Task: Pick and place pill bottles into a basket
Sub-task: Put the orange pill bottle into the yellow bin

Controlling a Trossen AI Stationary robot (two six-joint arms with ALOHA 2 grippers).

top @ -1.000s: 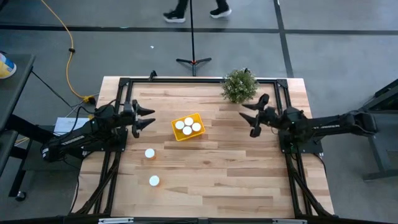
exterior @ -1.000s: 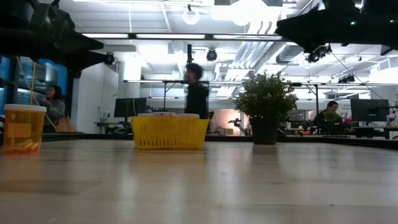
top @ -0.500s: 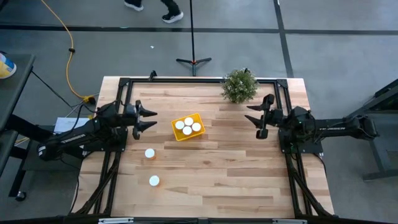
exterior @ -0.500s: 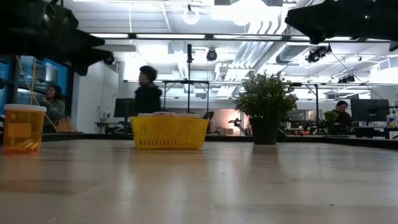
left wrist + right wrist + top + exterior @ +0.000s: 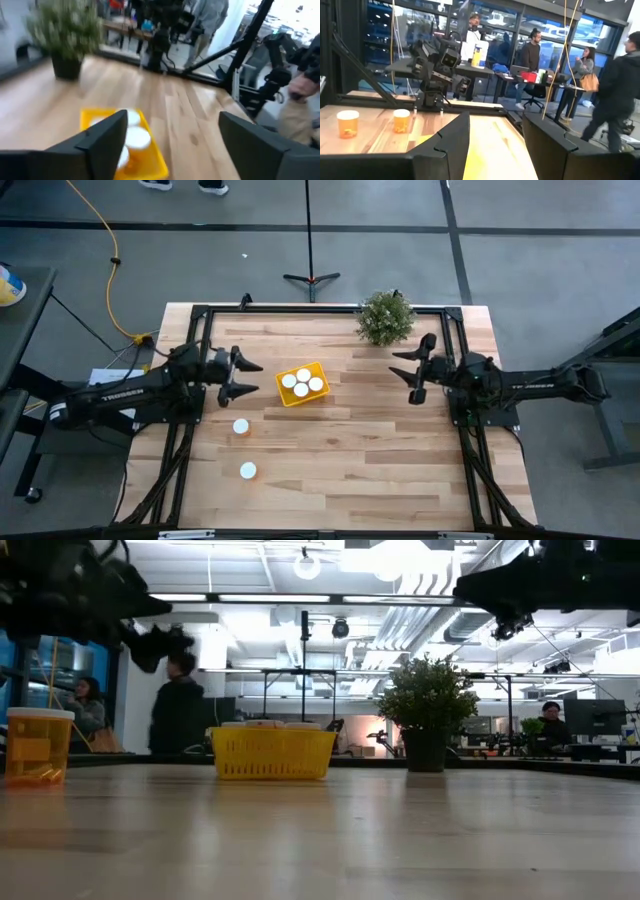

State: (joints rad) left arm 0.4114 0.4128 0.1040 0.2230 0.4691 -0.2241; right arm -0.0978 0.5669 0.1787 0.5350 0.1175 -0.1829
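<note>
Inside basket [image 5: 285, 394], four pill bottles [image 5: 303, 382]

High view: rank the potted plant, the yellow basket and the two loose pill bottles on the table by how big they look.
1. Potted plant, largest.
2. Yellow basket, slightly smaller.
3. The two loose pill bottles, smallest; only their white caps show, and the two look alike, so no ranking between them.

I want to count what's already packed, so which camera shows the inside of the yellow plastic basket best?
The high view: it looks straight down into the small yellow rectangular plastic basket, showing round white caps inside. The low view shows only its side wall with cap tops just above the rim. The left wrist view shows it blurred behind a finger; the right wrist view barely shows it.
</note>
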